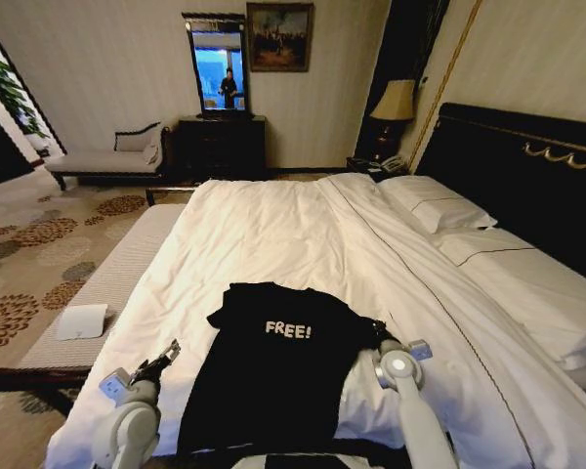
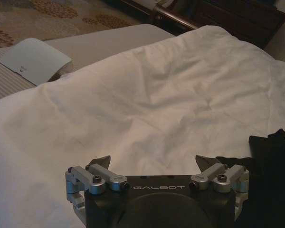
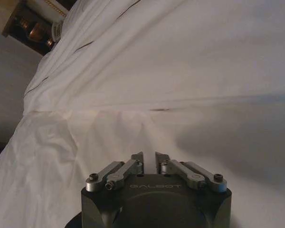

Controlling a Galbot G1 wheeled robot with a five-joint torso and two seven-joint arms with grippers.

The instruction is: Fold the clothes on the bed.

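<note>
The clothes are one black T-shirt [image 1: 278, 366] with white "FREE!" lettering, lying flat on the white duvet at the near end of the bed [image 1: 303, 230]. My left gripper [image 1: 164, 359] hovers just left of the shirt. In the left wrist view this gripper [image 2: 153, 161] is open with nothing between its fingers, and the shirt's edge [image 2: 270, 164] lies beside it. My right gripper [image 1: 379, 330] is at the shirt's right sleeve. The right wrist view shows this gripper [image 3: 148, 156] with its fingers nearly together over white duvet [image 3: 180, 85], no fabric seen between them.
A striped bench [image 1: 107, 278] runs along the bed's left side with a white card [image 1: 81, 320] on it. Pillows [image 1: 435, 205] and a dark headboard [image 1: 527, 166] are at the right. A chaise [image 1: 107, 156], dresser [image 1: 222, 147] and lamp [image 1: 393, 103] stand beyond.
</note>
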